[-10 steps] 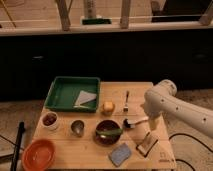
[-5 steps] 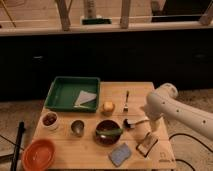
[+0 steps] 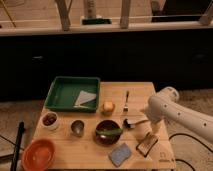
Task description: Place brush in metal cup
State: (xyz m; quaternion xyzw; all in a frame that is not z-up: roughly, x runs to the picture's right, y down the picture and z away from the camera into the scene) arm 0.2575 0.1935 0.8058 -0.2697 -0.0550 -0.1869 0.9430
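Note:
The brush (image 3: 135, 121) lies on the wooden table (image 3: 90, 150), its dark round head pointing left toward the dark bowl and its white handle running right. The small shiny metal cup (image 3: 77, 127) stands upright left of the dark bowl, well apart from the brush. My white arm (image 3: 172, 110) comes in from the right and bends down. My gripper (image 3: 152, 126) is at the right end of the brush handle, just above the table. Whether it touches the handle does not show.
A dark bowl with a green thing (image 3: 108, 132) sits between cup and brush. Also on the table are a green tray (image 3: 65, 89), a metal fork (image 3: 126, 101), a yellow item (image 3: 108, 106), a white bowl (image 3: 49, 120), an orange bowl (image 3: 39, 154), a blue sponge (image 3: 120, 154) and a wooden block (image 3: 146, 144).
My arm has shifted slightly down and to the right, toward the brush handle's end. The brush, the cup and the other things have not moved.

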